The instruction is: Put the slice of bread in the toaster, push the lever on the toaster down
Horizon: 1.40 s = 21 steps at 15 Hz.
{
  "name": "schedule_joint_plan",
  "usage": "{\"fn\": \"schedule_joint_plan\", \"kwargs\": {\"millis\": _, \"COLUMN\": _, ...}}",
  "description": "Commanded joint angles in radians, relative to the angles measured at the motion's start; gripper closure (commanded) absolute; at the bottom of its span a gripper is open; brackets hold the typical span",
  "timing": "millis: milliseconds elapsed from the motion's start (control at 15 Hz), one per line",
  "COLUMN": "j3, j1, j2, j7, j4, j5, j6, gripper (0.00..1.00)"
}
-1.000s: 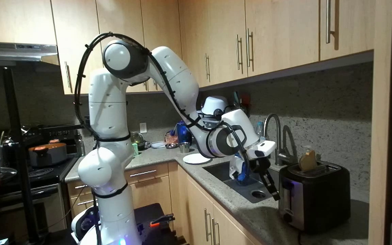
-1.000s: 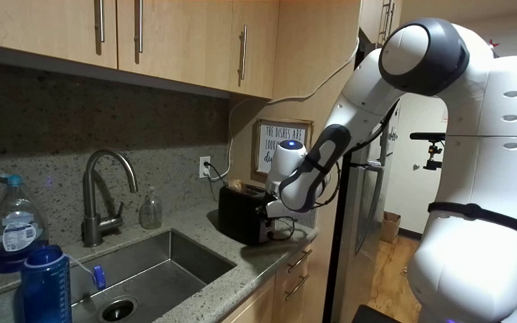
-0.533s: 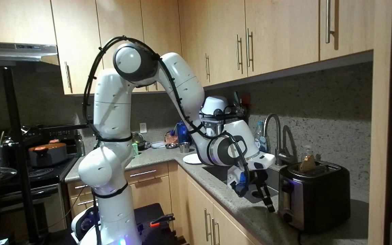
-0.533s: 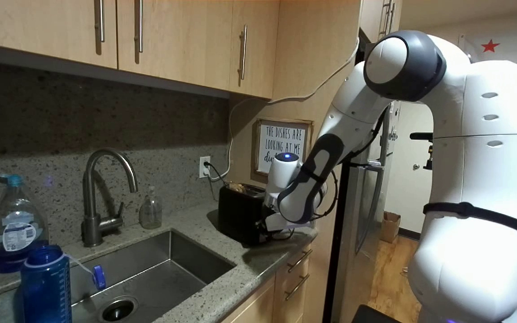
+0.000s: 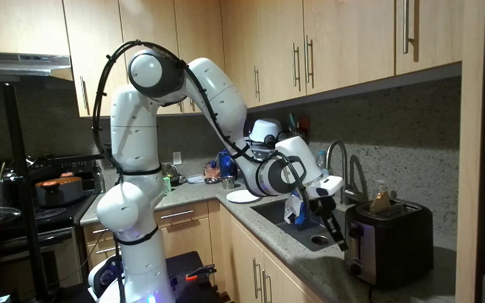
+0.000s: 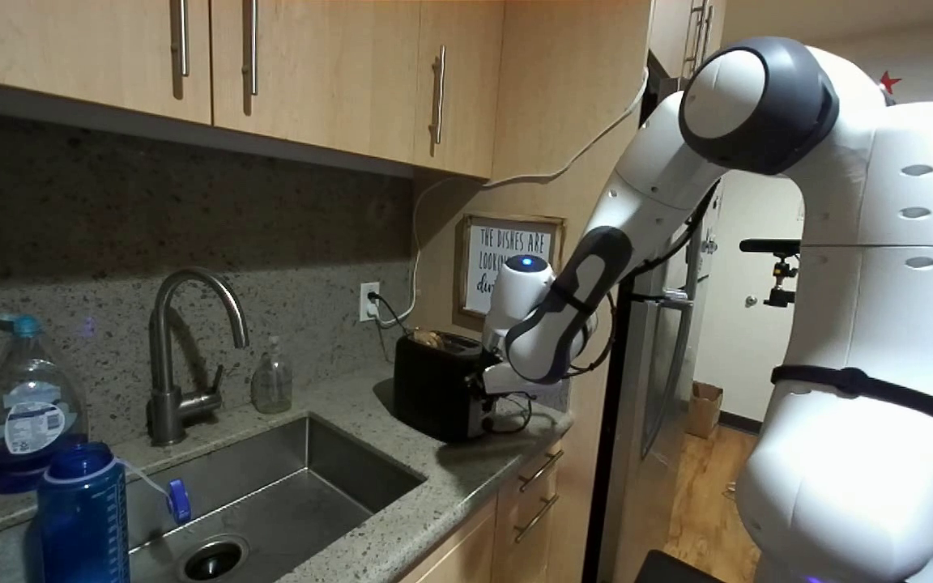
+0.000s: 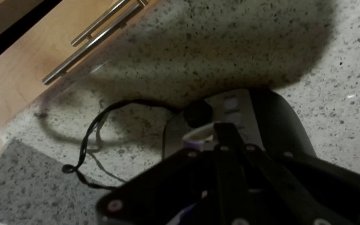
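The toaster (image 5: 396, 244) stands on the counter, dark with a shiny metal front. A pale tan slice of bread (image 5: 380, 203) is in its top slot, with the upper part sticking out; the same slice (image 6: 428, 339) shows small at the slot in an exterior view. My gripper (image 5: 342, 245) points downward just in front of the metal panel, fingers together and nothing held; whether it touches the toaster I cannot tell. In the wrist view the gripper (image 7: 228, 131) overlaps the panel, between a black knob (image 7: 198, 113) and the dark side. The lever cannot be made out clearly.
The sink (image 6: 361, 470) with its faucet (image 6: 163, 364) lies beside the toaster. A soap bottle (image 6: 272, 385) stands by the wall. A thin black cord (image 7: 87, 137) loops near the toaster's front. A white plate (image 5: 242, 196) rests beyond the sink.
Half a second ago my shut gripper was lower along the toaster's front; it has come back up to about its earlier height. The bread sits lower in the slot than a second ago.
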Motion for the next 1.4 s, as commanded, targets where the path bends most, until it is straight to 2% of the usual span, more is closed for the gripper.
{"fn": "schedule_joint_plan", "kwargs": {"millis": 0, "j3": -0.006, "j1": -0.003, "j2": -0.101, "j7": -0.004, "j4": -0.021, "j5": -0.008, "j6": -0.066, "gripper": 1.0}}
{"fn": "schedule_joint_plan", "kwargs": {"millis": 600, "j3": -0.017, "j1": -0.006, "j2": -0.211, "j7": -0.014, "j4": -0.016, "j5": -0.011, "j6": -0.179, "gripper": 1.0}}
{"fn": "schedule_joint_plan", "kwargs": {"millis": 1333, "j3": -0.017, "j1": -0.008, "j2": -0.224, "j7": 0.002, "j4": -0.002, "j5": -0.029, "j6": -0.137, "gripper": 1.0}}
